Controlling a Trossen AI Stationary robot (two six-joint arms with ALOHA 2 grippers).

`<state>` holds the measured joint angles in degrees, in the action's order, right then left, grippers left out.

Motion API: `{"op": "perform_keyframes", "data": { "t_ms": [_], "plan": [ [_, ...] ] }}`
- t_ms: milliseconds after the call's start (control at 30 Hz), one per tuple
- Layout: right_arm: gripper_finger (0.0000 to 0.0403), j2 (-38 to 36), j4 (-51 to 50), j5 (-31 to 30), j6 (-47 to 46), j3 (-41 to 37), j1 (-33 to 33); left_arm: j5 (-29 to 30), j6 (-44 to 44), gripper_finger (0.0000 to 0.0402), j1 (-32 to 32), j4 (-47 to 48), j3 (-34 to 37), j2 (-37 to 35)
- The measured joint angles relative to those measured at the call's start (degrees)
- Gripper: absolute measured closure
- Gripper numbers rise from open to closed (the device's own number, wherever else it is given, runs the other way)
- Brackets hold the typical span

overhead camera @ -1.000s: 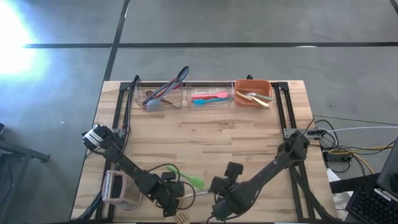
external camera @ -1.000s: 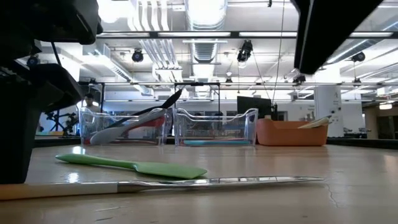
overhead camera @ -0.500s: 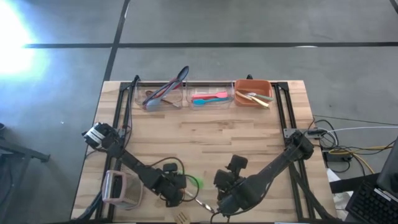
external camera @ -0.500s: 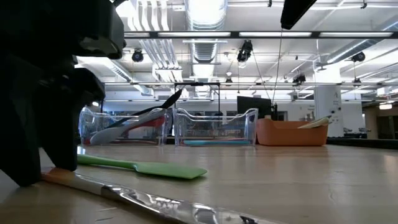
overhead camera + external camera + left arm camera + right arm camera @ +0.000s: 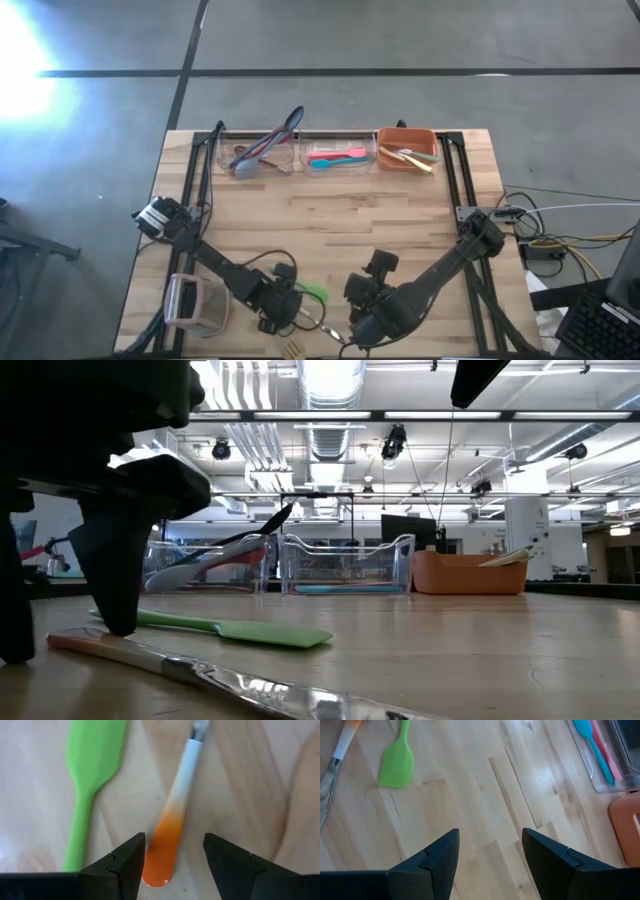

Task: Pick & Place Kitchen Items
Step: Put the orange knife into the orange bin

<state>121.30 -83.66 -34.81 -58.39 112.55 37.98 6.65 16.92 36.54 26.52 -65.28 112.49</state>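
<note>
Wooden bench [image 5: 330, 225] on grey concrete floor; low view shows a lit hall behind. Three bins along the far edge hold utensils: clear bin [image 5: 258, 152], clear bin [image 5: 338, 155], orange bin [image 5: 406, 150]. Left gripper [image 5: 172, 851] low at the near edge, fingers spread either side of the orange-handled utensil [image 5: 170, 827], not gripping; green spatula [image 5: 90, 775] just beside. Right gripper [image 5: 490, 847] near the near edge, open, empty. The utensil's metal end is cut off.

Bare table [image 5: 330, 225] mid-span, bins [image 5: 335, 152] lining far edge, green spatula [image 5: 87, 785] beside orange-handled utensil [image 5: 172, 827]
</note>
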Motion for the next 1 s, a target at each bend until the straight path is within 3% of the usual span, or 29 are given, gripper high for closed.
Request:
{"op": "perform_keyframes", "data": {
  "t_ms": [300,1000],
  "plan": [
    [0.0193,0.04,0.02,0.09,-0.15,0.00,0.15,-4.20,-2.38,0.0220,-1.72,-0.50,1.10,0.00],
    [0.0193,0.04,0.41,0.15,-0.15,0.00,0.13,1.23,-1.81,0.0348,-2.03,-2.51,2.69,-0.11]
  ]
}}
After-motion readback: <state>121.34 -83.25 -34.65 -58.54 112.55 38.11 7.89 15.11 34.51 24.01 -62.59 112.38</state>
